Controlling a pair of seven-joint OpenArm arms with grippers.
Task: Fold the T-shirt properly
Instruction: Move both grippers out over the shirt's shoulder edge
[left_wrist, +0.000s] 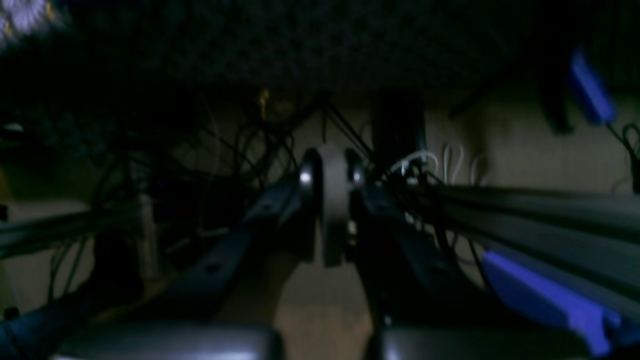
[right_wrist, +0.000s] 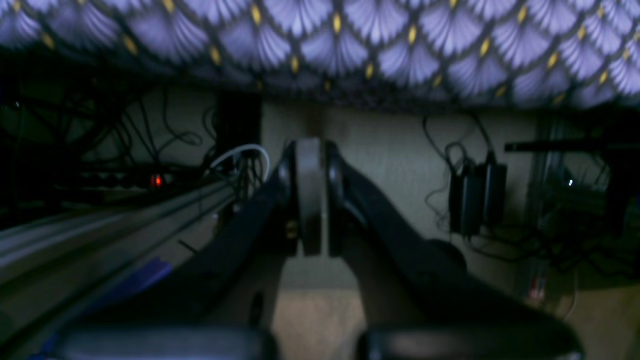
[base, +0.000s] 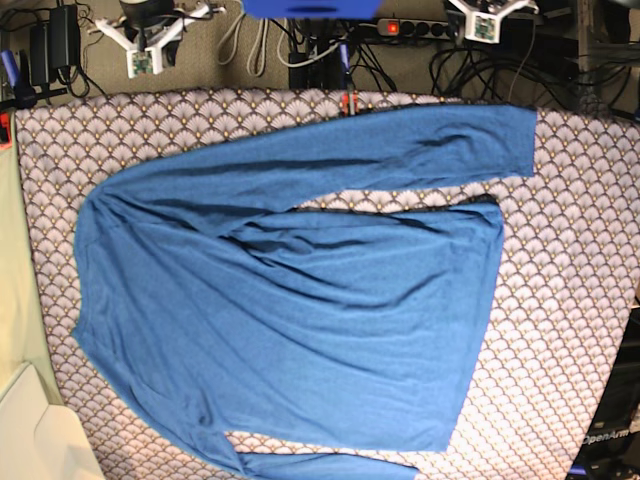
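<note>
Blue T-shirt (base: 300, 310) lies flat on the patterned cloth (base: 570, 300), unfolded; we've parked left gripper (left_wrist: 334, 210) and right gripper (right_wrist: 311, 200) clenched, empty, off-table.

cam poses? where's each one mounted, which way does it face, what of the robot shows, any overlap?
Left wrist: behind the shut left end effector, steeply down, facing dark floor cables by the table's edge.
Right wrist: behind the shut right end effector, steeply down, facing the floor; patterned cloth edge on top.
Base: overhead, straight down on the shirt spread on the cloth; arm parts at the top edge.
Shared: right wrist and base both show the cloth.
</note>
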